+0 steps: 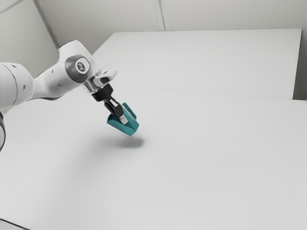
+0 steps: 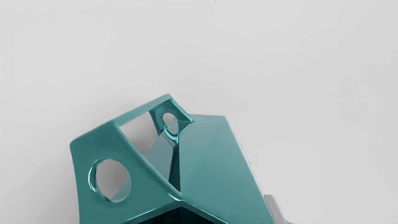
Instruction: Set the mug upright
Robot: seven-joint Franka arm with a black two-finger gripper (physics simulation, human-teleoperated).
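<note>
The teal faceted mug [image 1: 130,128] is held tilted above the table, its shadow on the surface beneath it. My gripper [image 1: 123,119], angled down toward the exterior view's right, is shut on the mug's body. The handle sticks up on the side toward the exterior view's right. From the wrist camera, the mug [image 2: 214,155] shows its angular handle with round holes, and a dark opening on the side near my hand. One fingertip of the gripper [image 2: 199,217] lies against the mug's outer wall; the other is hidden behind the mug.
The white table [image 1: 206,163] extends around and below the mug. A pale panel [image 1: 201,62] stands beyond the table's far edge, with light walls behind it.
</note>
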